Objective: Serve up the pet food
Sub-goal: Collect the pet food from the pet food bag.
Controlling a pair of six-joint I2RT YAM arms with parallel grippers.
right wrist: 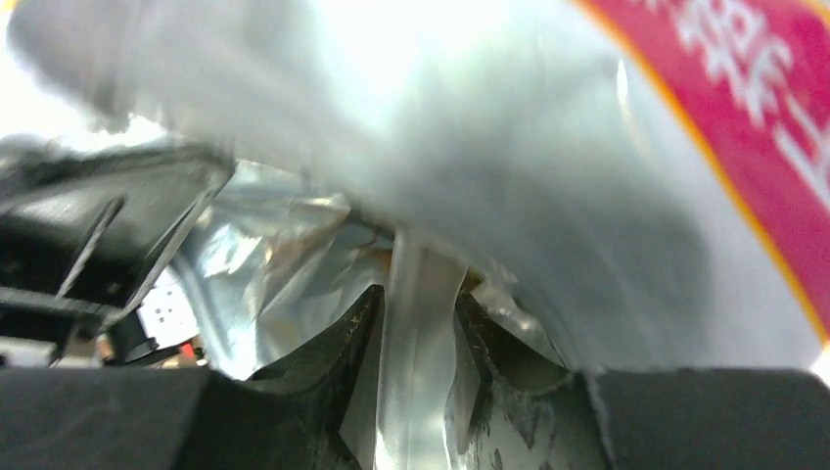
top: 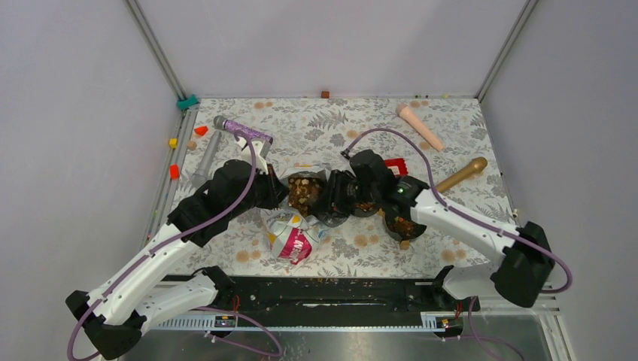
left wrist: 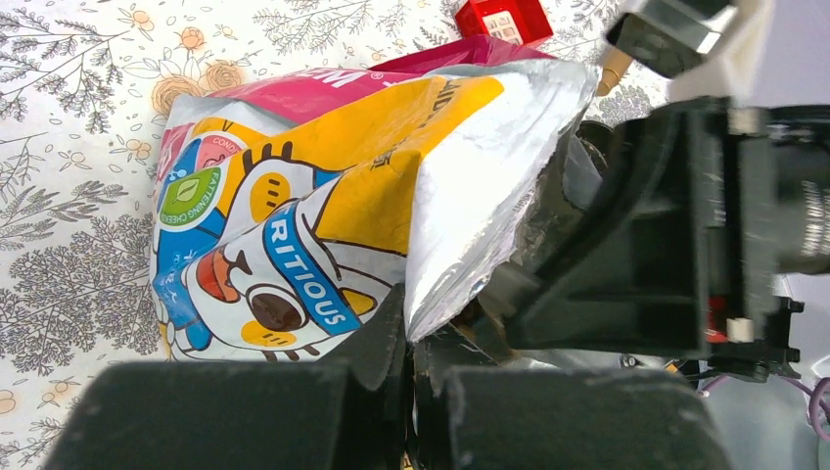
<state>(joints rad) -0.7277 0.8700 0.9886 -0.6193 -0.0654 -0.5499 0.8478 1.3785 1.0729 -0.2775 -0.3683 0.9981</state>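
The one bag (left wrist: 294, 196) was held open from one side: the left gripper (left wrist: 411, 333) was pinched shut on its foil rim, and the right gripper (right wrist: 416, 323) was part-closed on the handle of a clear scoop in the bag. Pet food (top: 303, 192) seemingly filled the bag's mouth, with more in two dark bowls (top: 390, 223) right of the bag. Next, I judged, came lifting a scoopful bowlward without spilling; one red box (top: 396, 165) lay beyond the bag.

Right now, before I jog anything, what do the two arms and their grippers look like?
Both alike: left arm and right arm have white link shells between bulky black joints, each trailed by a purple cable. A small green light glows on the right arm. Left gripper and right gripper have matte black, wedge-shaped fingers.
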